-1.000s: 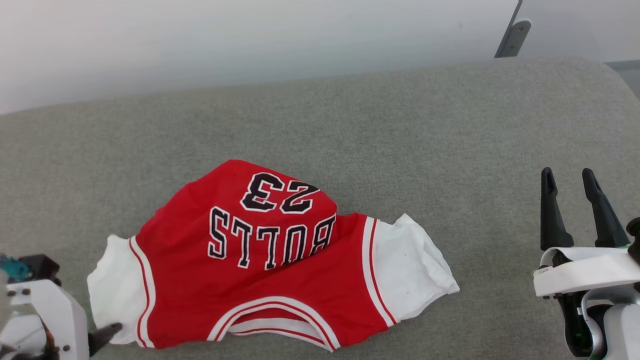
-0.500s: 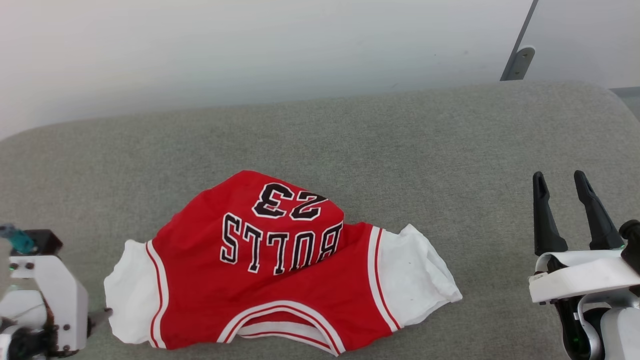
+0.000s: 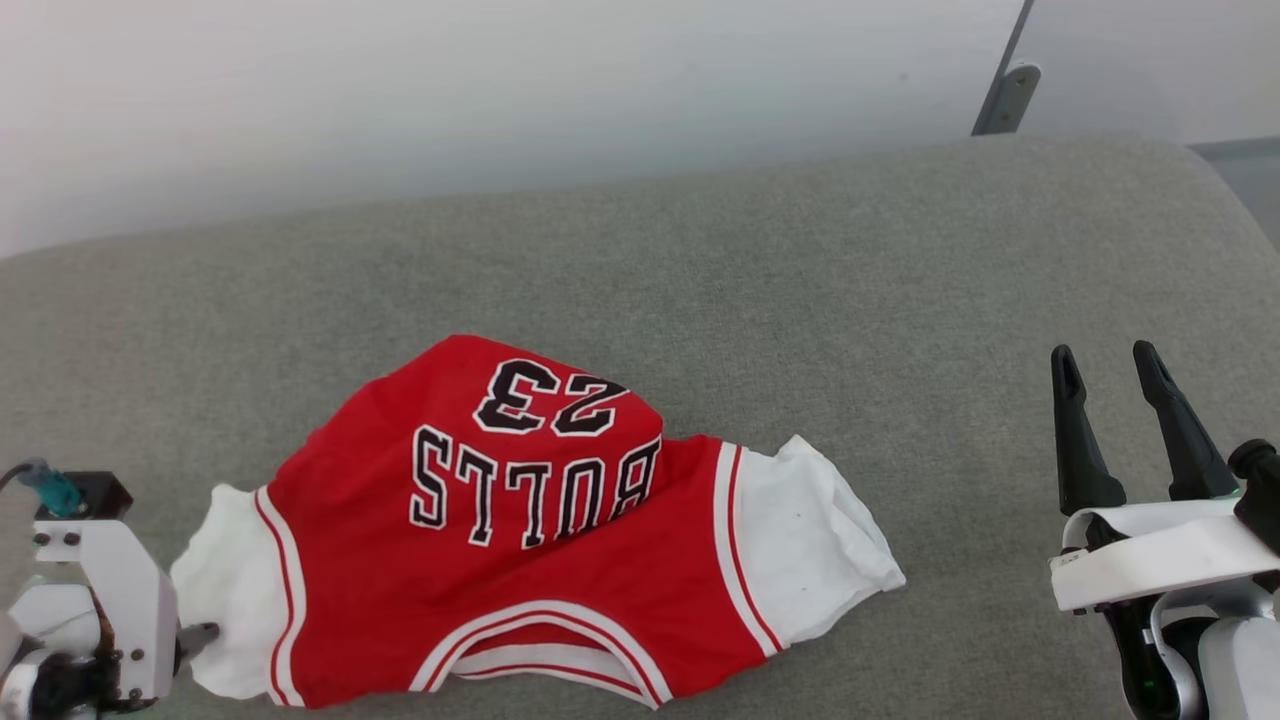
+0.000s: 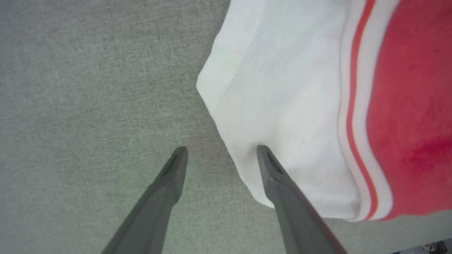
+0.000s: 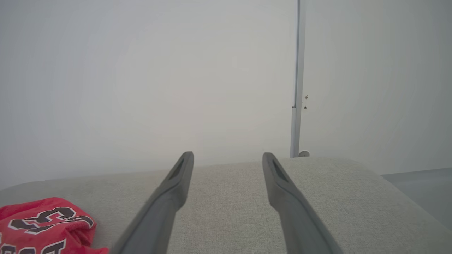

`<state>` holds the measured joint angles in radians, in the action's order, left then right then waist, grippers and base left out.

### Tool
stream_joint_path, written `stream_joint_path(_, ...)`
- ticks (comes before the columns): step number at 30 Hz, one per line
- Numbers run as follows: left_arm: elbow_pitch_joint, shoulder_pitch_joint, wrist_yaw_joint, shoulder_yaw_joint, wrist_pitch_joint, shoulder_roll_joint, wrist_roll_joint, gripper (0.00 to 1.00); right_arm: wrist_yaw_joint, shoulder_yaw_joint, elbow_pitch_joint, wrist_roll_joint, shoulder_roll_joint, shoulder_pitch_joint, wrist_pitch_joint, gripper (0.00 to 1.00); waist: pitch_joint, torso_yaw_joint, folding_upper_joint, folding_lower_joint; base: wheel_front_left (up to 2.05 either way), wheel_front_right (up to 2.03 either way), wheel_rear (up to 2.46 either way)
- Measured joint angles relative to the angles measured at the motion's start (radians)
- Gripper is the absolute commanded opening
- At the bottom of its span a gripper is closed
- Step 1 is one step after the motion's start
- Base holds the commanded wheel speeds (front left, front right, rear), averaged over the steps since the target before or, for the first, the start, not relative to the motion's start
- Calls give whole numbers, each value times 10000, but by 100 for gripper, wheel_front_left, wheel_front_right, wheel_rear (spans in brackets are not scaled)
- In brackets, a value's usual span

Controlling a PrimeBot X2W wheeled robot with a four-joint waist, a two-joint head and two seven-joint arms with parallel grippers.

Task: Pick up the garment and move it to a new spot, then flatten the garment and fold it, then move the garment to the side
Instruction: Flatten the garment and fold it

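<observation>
My left pincer (image 4: 219, 151) stood released at the left, its fingers astride the white edge of the jersey (image 3: 520, 560), one over cloth and one over the bare grey pad (image 3: 800, 250). The jersey lay rumpled on the pad's near left part, its lettering upside down to me. Well to its right, my right pincer (image 3: 1102, 356) hung released, holding nothing.

Bare room: grey cushion (image 3: 800, 260), white wall (image 3: 400, 90)

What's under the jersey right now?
The jersey lies on the grey cushion, which shows around it. Anything directly beneath the cloth is covered.
</observation>
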<state>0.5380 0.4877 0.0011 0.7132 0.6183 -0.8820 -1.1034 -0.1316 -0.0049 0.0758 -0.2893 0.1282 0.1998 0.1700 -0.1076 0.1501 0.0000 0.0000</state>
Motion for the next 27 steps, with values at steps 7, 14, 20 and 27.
stream_joint_path(7,1379,518,-704,42,-431,341,199,100,0,-67,-217,65,2,4,-167,100,-381,145,0,0,0,0,0)
stream_joint_path(14,2270,881,-1068,33,-217,692,-134,0,0,27,-320,65,40,6,-466,100,-625,178,0,0,0,0,0)
stream_joint_path(20,2575,1162,-1208,88,-278,874,-221,0,0,656,-387,-324,251,-176,-1365,100,-675,85,0,-1,0,0,0)
stream_joint_path(27,2652,1428,-1289,232,-295,966,-247,0,0,1977,-286,-1584,644,-587,-3241,100,-753,-57,0,0,0,0,0)
